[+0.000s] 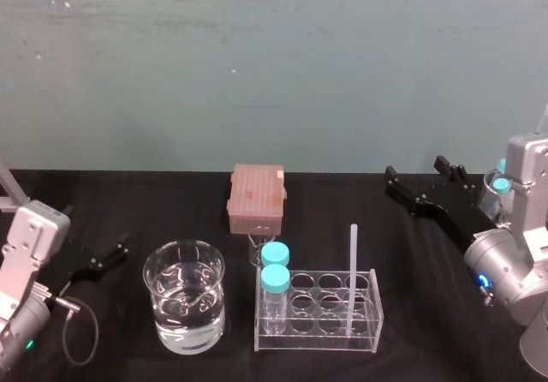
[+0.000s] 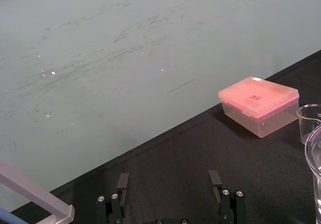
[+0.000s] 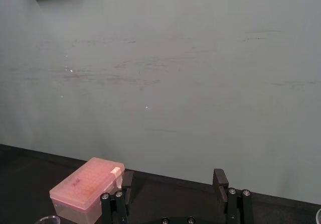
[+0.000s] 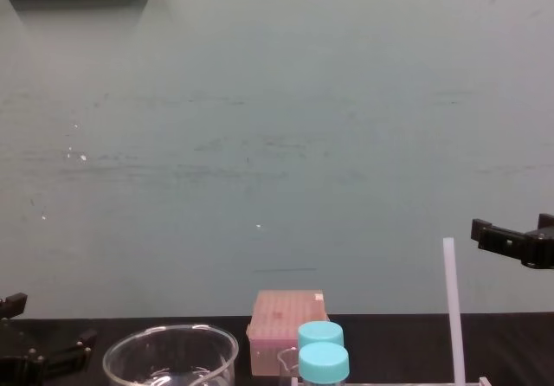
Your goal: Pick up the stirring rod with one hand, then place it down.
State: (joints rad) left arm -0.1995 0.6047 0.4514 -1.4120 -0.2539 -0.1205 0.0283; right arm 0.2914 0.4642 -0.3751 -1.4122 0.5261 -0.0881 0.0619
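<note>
— One rod only: where does it stand?
— The stirring rod [image 1: 352, 266] stands upright in the clear rack [image 1: 373, 313], lower centre-right of the head view, its long axis vertical.
— Which arm is nearer?
— Probably the right. The left gripper [image 1: 98, 245], spread and empty, sits lower left, past the beaker [image 1: 163, 318]. The right gripper [image 1: 417, 176], likewise spread and empty, hovers up and right of the rod's top.

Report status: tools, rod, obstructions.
Both open: left tool beside beaker, right tool behind rack, right side. The stirring rod upright in rack, ungripped. Nothing crowding rod; bottles at rack's other end.
</note>
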